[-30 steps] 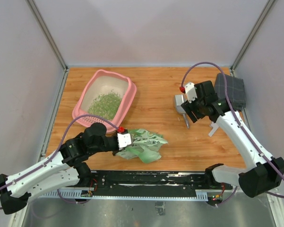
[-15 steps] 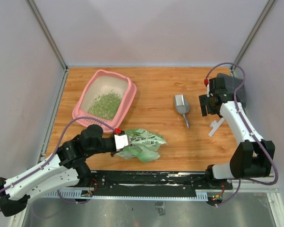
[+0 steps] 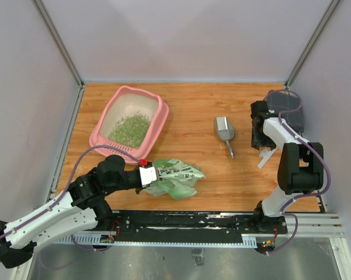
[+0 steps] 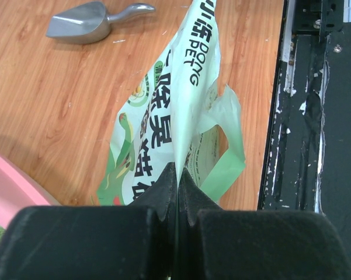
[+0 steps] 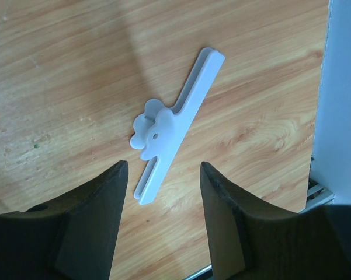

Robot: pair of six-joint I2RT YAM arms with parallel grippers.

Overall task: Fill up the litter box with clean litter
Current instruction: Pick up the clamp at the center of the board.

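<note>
Pink litter box (image 3: 107, 148), cream inside, at the far left of a wooden table (image 3: 193, 105), partly filled.
Clean litter (image 3: 130, 128) lies as a loose green heap near the tray's middle, with bare cream floor along the far wall. Just beside its near corner, the left gripper (image 4: 176, 175) is pressed together, pinching a printed green bag (image 4: 181, 105). Bare wood separates the tray from a metal scoop (image 3: 225, 131). At the right edge, the right gripper (image 5: 163, 169) is spread above a white clip (image 5: 175, 116).
</note>
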